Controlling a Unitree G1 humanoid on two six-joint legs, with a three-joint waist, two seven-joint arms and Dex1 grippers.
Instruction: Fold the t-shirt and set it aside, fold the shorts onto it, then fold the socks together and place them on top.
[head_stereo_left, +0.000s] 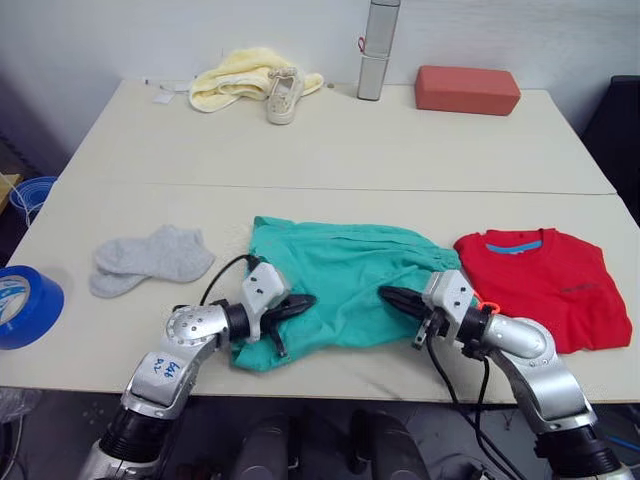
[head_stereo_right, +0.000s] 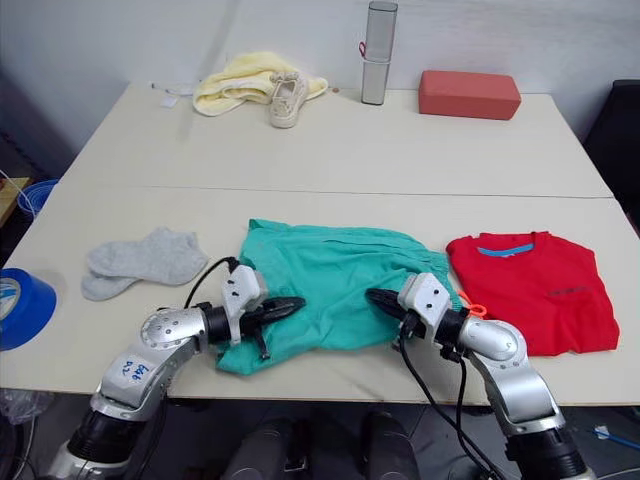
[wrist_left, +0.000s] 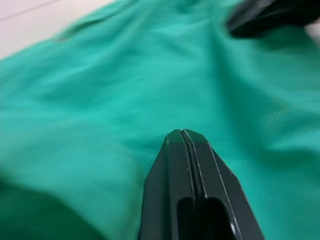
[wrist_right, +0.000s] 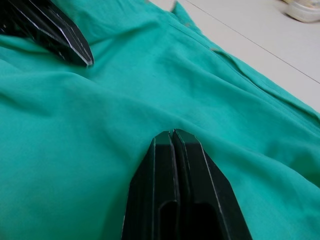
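The teal shorts (head_stereo_left: 340, 275) lie spread at the middle of the near table. On their left part rests my left gripper (head_stereo_left: 300, 302), shut, with no cloth between its fingers (wrist_left: 182, 150). My right gripper (head_stereo_left: 392, 296) lies on the shorts' right part, also shut and empty, its tips (wrist_right: 172, 134) pointing at the left gripper (wrist_right: 55, 30). An orange drawstring end (head_stereo_left: 487, 305) peeks out beside the right wrist. The folded red t-shirt (head_stereo_left: 545, 285) lies flat just to the right of the shorts, blue label up. The grey socks (head_stereo_left: 150, 258) lie together to the left of the shorts.
A blue tape roll (head_stereo_left: 22, 305) sits at the left table edge. At the back stand a pale yellow cloth (head_stereo_left: 235, 78), an off-white shoe (head_stereo_left: 285, 97), a silver cylinder (head_stereo_left: 378, 50) and a red-brown block (head_stereo_left: 467, 90).
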